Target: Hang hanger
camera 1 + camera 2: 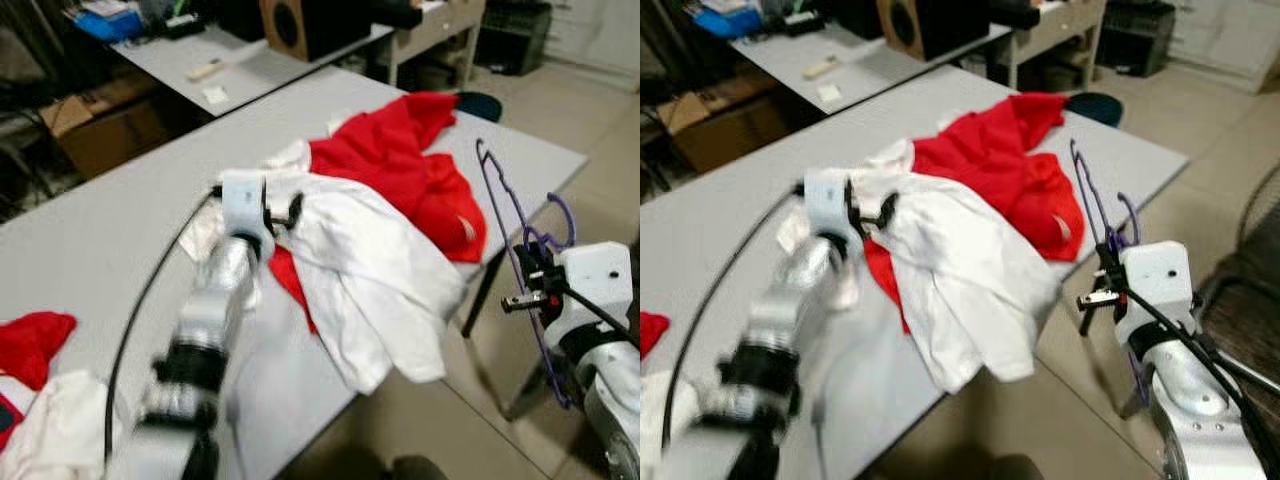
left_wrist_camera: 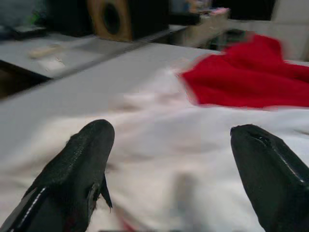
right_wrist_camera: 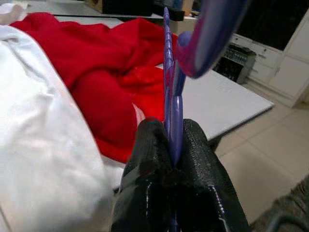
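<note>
Left eye view: grey bench (image 1: pixel 110 240) carrying a white garment (image 1: pixel 370 270) that hangs over the near edge, with a red garment (image 1: pixel 400 170) lying partly under it and beyond it. Left gripper (image 1: pixel 283 215) reaches over the white garment near its upper edge. Right gripper (image 1: pixel 530 285) is off the bench's right side, holding a purple hanger (image 1: pixel 510 215) upright with the hook toward the robot. More red and white cloth (image 1: pixel 35 390) sits at the bench's near left corner. A second bench (image 1: pixel 200 55) with a speaker (image 1: pixel 290 25) stands behind.

Right eye view: same layout; the hanger (image 1: pixel 1090 200) stands beside the bench edge, clear of both garments.

Left wrist view: two black fingers (image 2: pixel 77 169) spread wide apart, jaws open, above the white garment (image 2: pixel 183 159); red garment (image 2: pixel 251 72) beyond.

Right wrist view: jaws closed tight on the hanger's (image 3: pixel 171 96) purple bar, fingers (image 3: pixel 145 183) pressed on either side; red garment (image 3: pixel 91 67) and white garment (image 3: pixel 38 145) lie alongside
</note>
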Controlling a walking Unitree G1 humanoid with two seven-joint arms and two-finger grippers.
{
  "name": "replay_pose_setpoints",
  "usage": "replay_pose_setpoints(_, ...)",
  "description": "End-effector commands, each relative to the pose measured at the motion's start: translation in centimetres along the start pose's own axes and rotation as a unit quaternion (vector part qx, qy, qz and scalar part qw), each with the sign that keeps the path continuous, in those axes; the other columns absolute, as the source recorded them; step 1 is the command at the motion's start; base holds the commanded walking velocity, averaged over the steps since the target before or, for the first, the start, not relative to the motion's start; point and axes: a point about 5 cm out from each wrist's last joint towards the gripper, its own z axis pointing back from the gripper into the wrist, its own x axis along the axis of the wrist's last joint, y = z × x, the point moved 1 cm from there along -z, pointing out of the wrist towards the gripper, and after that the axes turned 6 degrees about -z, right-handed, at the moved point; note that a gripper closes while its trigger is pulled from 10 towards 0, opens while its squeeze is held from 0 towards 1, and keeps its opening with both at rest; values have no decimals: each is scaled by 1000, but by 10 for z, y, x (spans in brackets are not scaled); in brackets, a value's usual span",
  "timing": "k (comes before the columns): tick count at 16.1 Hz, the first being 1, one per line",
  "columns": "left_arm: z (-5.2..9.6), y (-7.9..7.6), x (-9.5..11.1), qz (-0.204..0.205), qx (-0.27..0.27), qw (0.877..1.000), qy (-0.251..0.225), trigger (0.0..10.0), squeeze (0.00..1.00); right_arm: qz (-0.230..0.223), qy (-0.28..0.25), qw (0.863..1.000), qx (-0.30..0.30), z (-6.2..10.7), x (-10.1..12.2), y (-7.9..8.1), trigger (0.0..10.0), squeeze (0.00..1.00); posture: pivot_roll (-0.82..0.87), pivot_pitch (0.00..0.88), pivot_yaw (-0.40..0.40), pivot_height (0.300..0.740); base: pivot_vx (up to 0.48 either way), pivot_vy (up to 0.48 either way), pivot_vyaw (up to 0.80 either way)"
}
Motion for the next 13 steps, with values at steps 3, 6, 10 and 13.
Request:
replay_pose_setpoints(3, 2, 49, -24, -11, 114, 990, 78, 10000, 0, -10, 2, 1000, 26, 0, -4, 7, 10000, 0, -300, 0, 143, 740, 0, 0, 0)
replay_pose_setpoints(6, 3, 59, -41, -10, 140, 981, 131, 10000, 0, -5, 8, 1000, 28, 0, -6, 9, 10000, 0, -313, 0, 179, 740, 0, 0, 0)
replay_pose_setpoints(10, 2, 47, -59, 52, 99, 978, 179, 10000, 0, -20, 17, 999, 46, 6, -10, 10, 10000, 0, -306, 0, 176, 740, 0, 0, 0)
replay_pose_setpoints(13, 7, 46, -74, 73, 95, 970, 210, 3137, 0, -19, 25, 996, 82, 6, -10, 11, 10000, 0, -295, 0, 163, 740, 0, 0, 0)
